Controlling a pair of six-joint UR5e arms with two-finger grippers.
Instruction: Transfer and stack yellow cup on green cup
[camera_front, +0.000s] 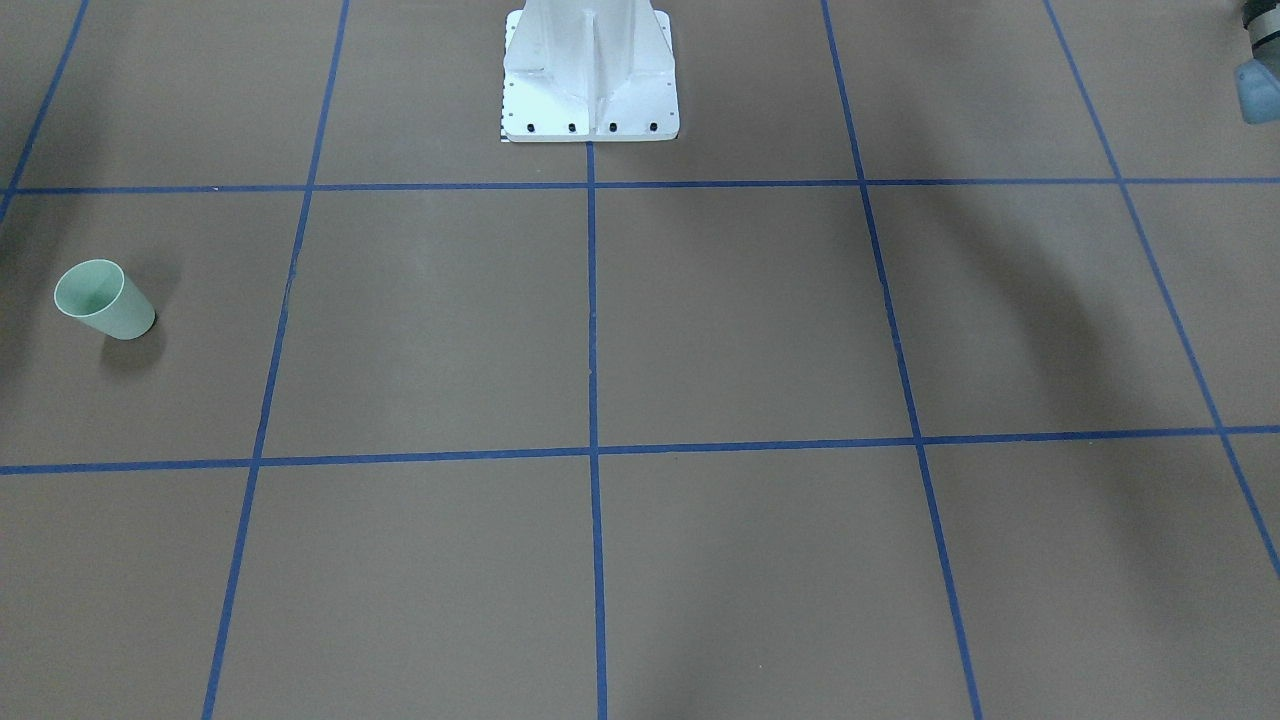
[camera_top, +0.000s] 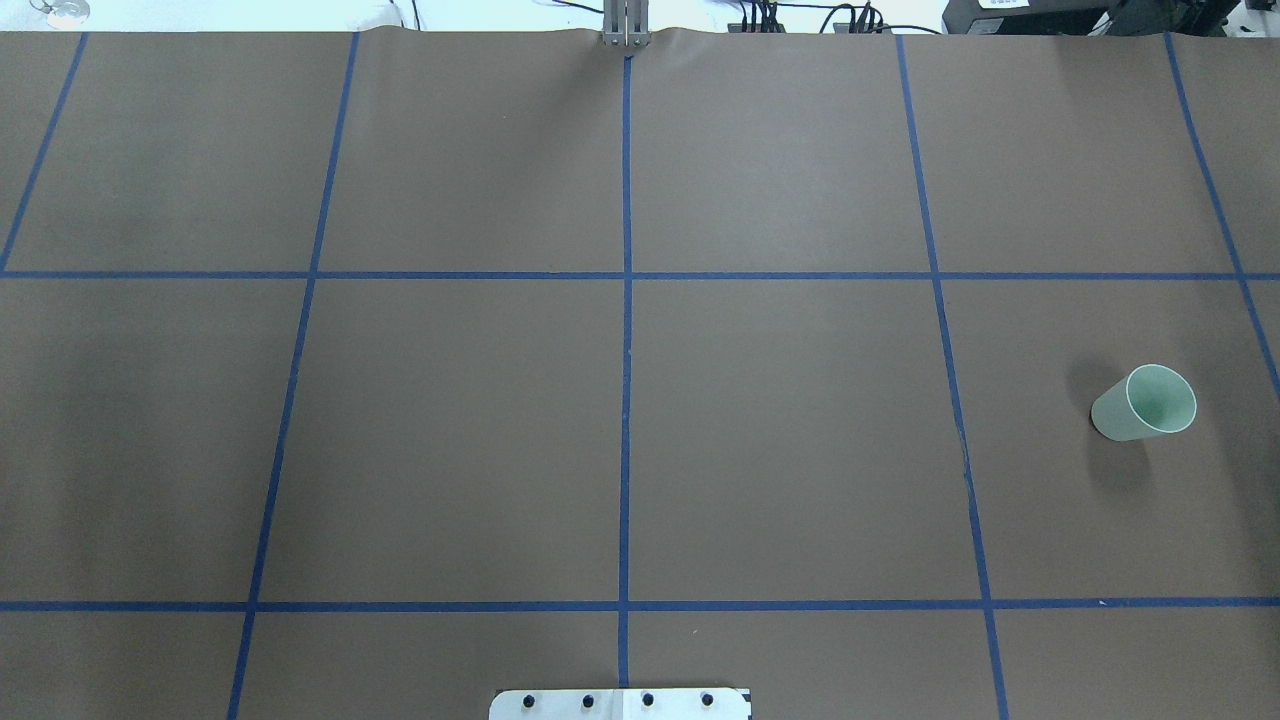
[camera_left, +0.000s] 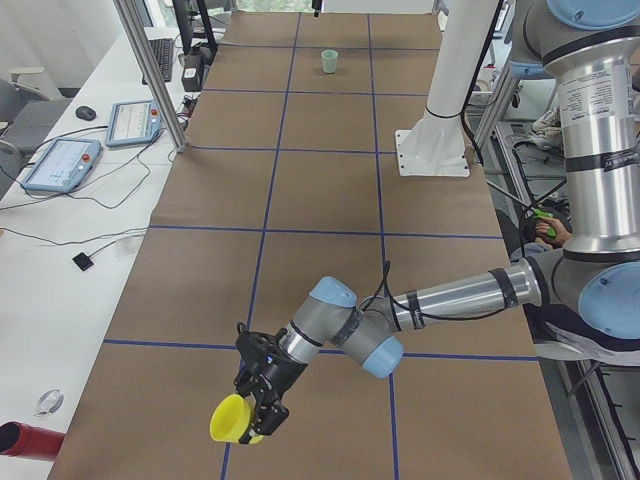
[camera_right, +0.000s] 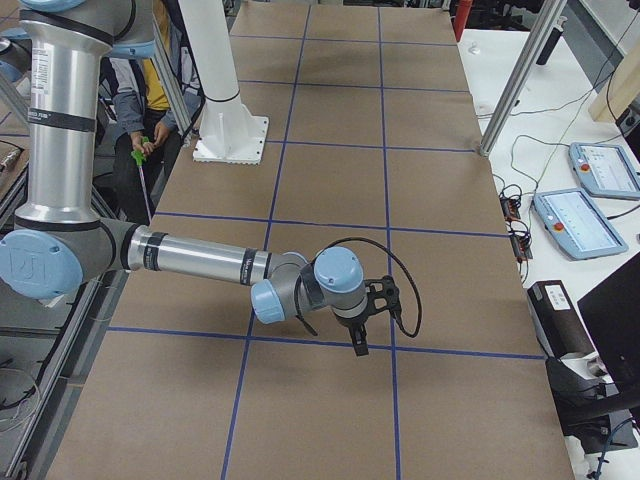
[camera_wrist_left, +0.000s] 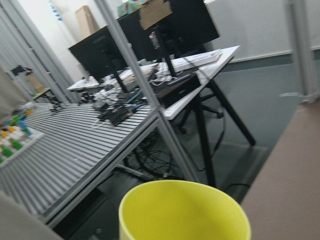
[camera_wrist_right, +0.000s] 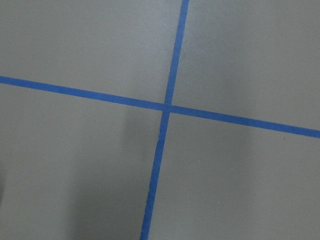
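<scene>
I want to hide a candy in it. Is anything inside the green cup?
The green cup looks empty. Through its open mouth, only its own pale green inside shows. Its own wall hides part of the bottom, so that bit cannot be checked.

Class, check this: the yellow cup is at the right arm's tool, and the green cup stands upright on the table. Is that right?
No. The yellow cup is at the left tool, not the right tool: in the exterior left view it sits on the near arm. The green cup does stand upright on the table.
</scene>
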